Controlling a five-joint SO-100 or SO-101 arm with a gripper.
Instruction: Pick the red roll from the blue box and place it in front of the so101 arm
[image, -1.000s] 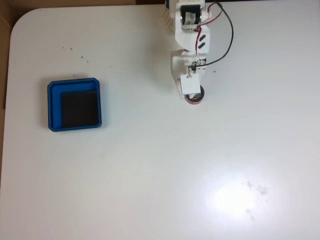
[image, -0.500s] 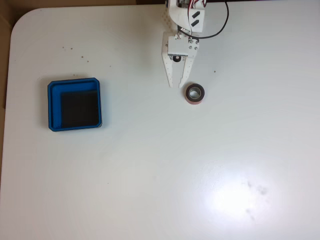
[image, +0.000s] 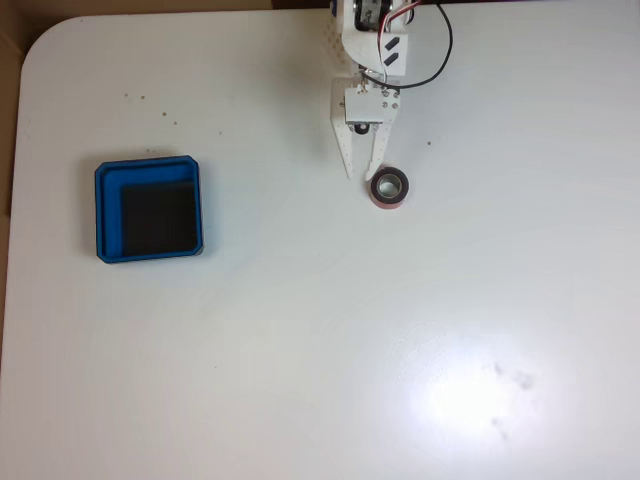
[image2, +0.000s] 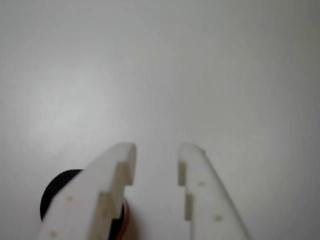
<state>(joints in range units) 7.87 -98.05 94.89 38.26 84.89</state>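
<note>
Right now I read this as the run-up to the grasp: the red roll (image: 389, 187) lies flat on the white table (image: 300, 350), just past the tip of the so101 arm (image: 373, 45), and well to the right of the blue box (image: 149, 210), whose black floor is bare. My gripper (image: 361, 174) has its 2 fingers parted and holds nothing; in the fixed view my left fingertip sits just beside the roll's left rim, and I cannot tell whether it touches. From the wrist view, the roll (image2: 60, 192) peeks out behind the left finger (image2: 107, 182), outside the gap. My judgement is that placement is still to come, so the next move calls for bringing the fingers around the roll without nudging it sideways.
</note>
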